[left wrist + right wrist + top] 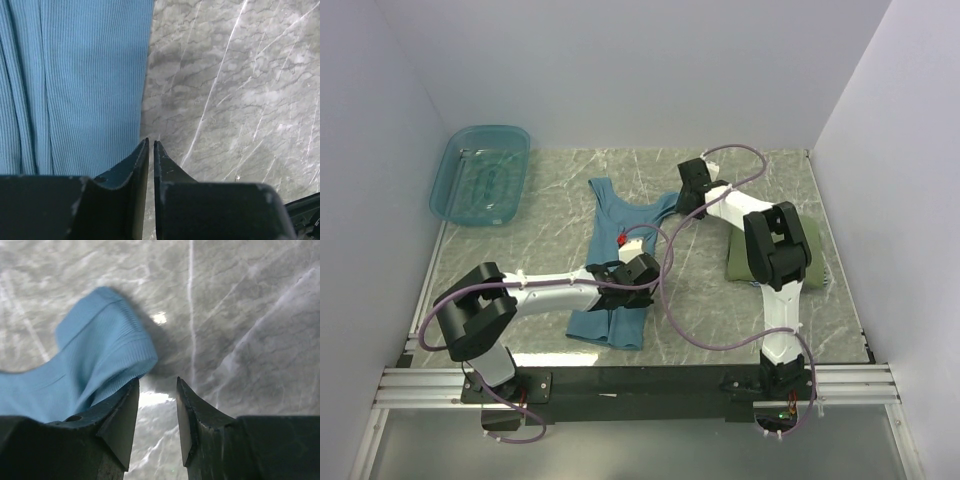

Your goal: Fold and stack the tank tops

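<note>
The plain teal-blue tank top [615, 215] lies flat mid-table, straps far, hem near. My left gripper [642, 272] rests at its right edge. In the left wrist view the jaws [151, 142] are shut and empty over bare table, with the ribbed blue cloth [75, 85] just to their left. My right gripper [692, 185] is by the right strap. It is open [157, 382], and the strap end [100, 350] lies beside its left finger, not between the jaws. The olive green tank top [740, 258] lies folded at the right, partly under my right arm. I cannot make out the striped one.
A translucent teal basin [480, 175] sits at the far left corner. White walls enclose the marbled table [550, 200] on three sides. Purple cables loop over the shirt's right side.
</note>
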Robot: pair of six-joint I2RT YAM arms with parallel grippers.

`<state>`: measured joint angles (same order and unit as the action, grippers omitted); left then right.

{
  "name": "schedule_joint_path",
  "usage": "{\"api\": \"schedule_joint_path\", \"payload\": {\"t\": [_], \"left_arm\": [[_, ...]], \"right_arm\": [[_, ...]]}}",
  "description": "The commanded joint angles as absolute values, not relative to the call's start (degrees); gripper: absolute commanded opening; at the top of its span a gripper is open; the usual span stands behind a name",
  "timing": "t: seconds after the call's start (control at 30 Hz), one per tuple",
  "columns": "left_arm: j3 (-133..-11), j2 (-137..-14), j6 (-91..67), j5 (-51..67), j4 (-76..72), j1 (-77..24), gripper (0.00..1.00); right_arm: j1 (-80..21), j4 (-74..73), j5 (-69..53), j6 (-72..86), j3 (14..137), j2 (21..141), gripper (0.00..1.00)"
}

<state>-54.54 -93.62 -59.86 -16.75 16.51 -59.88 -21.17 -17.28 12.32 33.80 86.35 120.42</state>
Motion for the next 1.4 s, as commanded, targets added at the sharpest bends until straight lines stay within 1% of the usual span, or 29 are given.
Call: {"api": "schedule_joint_path", "payload": {"t": [0.0, 0.07, 0.13, 0.17, 0.2, 0.27, 0.3, 0.4, 0.5, 0.87, 0.9, 0.93, 0.97, 1.03, 1.07, 1.1, 1.17, 1.37], "left_arm": [[-53.9, -93.8, -58.3, -15.2, 14.2, -59.6, 0.14], [-53.2, -94.0, -58.2, -14.9, 14.1, -59.6, 0.14], [-52.5, -94.2, -58.3, -14.5, 13.7, -59.6, 0.15], [-51.7, -94.4, -58.4, -14.3, 13.4, -59.6, 0.15], [-51.2, -94.6, -58.4, -14.2, 13.4, -59.6, 0.15], [-49.8, -94.9, -58.6, -13.5, 12.7, -59.6, 0.15], [-49.5, -95.0, -58.7, -13.4, 12.5, -59.6, 0.14], [-48.2, -95.2, -58.8, -13.1, 12.2, -59.6, 0.14], [-47.6, -95.0, -58.5, -12.4, 12.2, -59.6, 0.13], [-46.4, -92.6, -57.1, -9.9, 13.4, -59.7, 0.12], [-46.2, -92.4, -57.1, -9.8, 13.5, -59.7, 0.12], [-46.1, -92.2, -57.2, -10.0, 13.7, -59.7, 0.12], [-45.9, -91.8, -57.0, -9.9, 13.7, -59.7, 0.12], [-45.7, -91.5, -56.9, -9.7, 13.9, -59.8, 0.13], [-45.6, -91.5, -56.8, -9.1, 13.9, -59.7, 0.13], [-45.3, -91.3, -56.8, -8.9, 13.7, -59.7, 0.12], [-44.6, -90.9, -56.9, -8.2, 13.2, -59.7, 0.12], [-42.9, -89.9, -56.4, -7.2, 13.1, -59.7, 0.12]], "right_arm": [[-20.3, -16.5, 12.2, 33.1, 90.9, 121.6, 0.42], [-20.3, -17.1, 13.0, 33.0, 92.0, 122.5, 0.41], [-20.2, -16.4, 13.6, 32.8, 92.4, 122.4, 0.36], [-20.1, -16.3, 14.1, 32.7, 92.4, 122.4, 0.33], [-20.3, -16.0, 14.5, 32.4, 92.8, 122.4, 0.26], [-20.2, -16.1, 15.1, 32.2, 93.5, 122.7, 0.19], [-20.1, -16.1, 15.6, 31.7, 94.0, 122.8, 0.14], [-20.3, -16.8, 16.1, 31.1, 95.7, 123.3, 0.06], [-20.2, -17.0, 15.6, 30.8, 96.9, 123.4, 0.03], [-21.0, -18.5, 12.3, 31.8, 104.5, 125.6, 0.01], [-21.1, -19.9, 13.1, 32.0, 104.9, 125.6, 0.02], [-21.1, -20.5, 13.7, 32.3, 105.0, 125.8, 0.06], [-21.1, -20.8, 14.3, 32.7, 104.8, 125.6, 0.16], [-21.0, -19.9, 14.8, 32.9, 102.1, 124.5, 0.26], [-20.8, -19.4, 14.9, 33.0, 101.2, 124.1, 0.34], [-20.7, -18.7, 15.0, 32.9, 99.1, 123.1, 0.37], [-20.6, -18.2, 15.4, 32.8, 97.0, 122.0, 0.41], [-20.2, -17.3, 16.2, 32.9, 88.7, 118.0, 0.42]]}}
